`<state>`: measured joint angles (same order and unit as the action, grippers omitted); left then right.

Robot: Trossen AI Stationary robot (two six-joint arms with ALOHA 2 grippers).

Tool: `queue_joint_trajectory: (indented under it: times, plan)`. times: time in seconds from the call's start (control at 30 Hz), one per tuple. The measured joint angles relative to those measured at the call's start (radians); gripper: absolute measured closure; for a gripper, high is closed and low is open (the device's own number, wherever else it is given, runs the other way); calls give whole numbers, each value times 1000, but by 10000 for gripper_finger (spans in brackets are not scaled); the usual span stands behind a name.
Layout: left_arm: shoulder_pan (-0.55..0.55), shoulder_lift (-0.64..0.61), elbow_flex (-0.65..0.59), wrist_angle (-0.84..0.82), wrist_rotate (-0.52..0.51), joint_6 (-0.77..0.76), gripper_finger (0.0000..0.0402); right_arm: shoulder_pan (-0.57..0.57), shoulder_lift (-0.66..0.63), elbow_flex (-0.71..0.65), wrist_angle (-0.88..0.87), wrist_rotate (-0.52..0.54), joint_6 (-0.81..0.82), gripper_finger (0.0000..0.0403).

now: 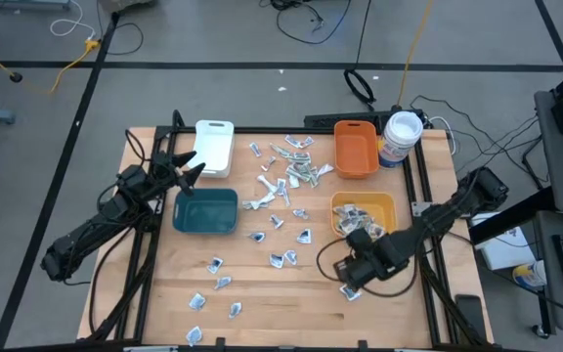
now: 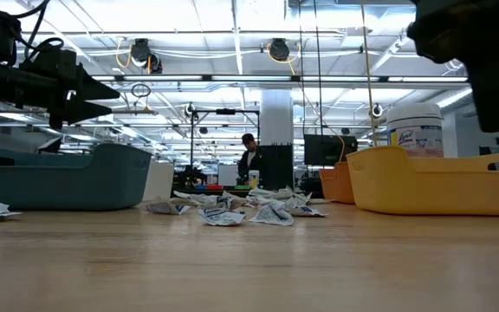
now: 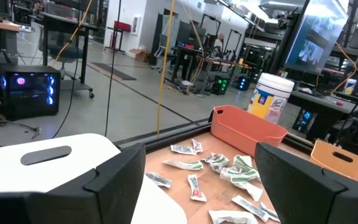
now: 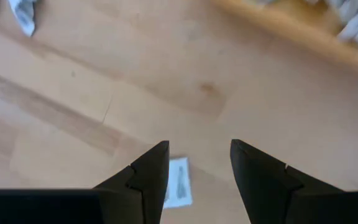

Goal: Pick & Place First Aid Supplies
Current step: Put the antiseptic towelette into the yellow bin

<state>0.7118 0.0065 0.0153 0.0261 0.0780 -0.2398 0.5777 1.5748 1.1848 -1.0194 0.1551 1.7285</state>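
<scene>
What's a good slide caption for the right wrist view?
Right gripper open above a white packet on the wooden table.

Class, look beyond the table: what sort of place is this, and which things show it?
Probably a robotics lab or workshop: loose cables cross the floor, a lit computer tower stands nearby, and benches with monitors fill the room.

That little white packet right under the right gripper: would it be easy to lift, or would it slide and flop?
The packet lies flat on the smooth wooden table, so it likely slides if nudged. It looks thin and light, probably bending rather than staying stiff. The right gripper, open above it, may struggle to catch an edge.
</scene>
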Motion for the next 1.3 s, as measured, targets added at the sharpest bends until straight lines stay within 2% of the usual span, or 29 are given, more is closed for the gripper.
queue_joint_trajectory:
  times: [0.2, 0.47, 0.57, 0.87, 1.0, 1.2, 1.3]
  plan:
    - [0, 0, 0, 0, 0, 0, 96, 68, 77, 32, 34, -3, 33, 239]
    - [0, 0, 0, 0, 0, 0, 96, 106, 196, 37, 193, -43, 21, 239]
    - [0, 0, 0, 0, 0, 0, 96, 116, 241, 37, 204, -81, 16, 239]
    - [0, 0, 0, 0, 0, 0, 96, 138, 316, 41, 233, -104, -35, 241]
    - [0, 0, 0, 0, 0, 0, 96, 137, 317, 40, 226, -101, -47, 279]
    - [0, 0, 0, 0, 0, 0, 96, 136, 318, 39, 206, -99, -104, 383]
    - [0, 0, 0, 0, 0, 0, 96, 136, 313, 38, 206, -101, -152, 389]
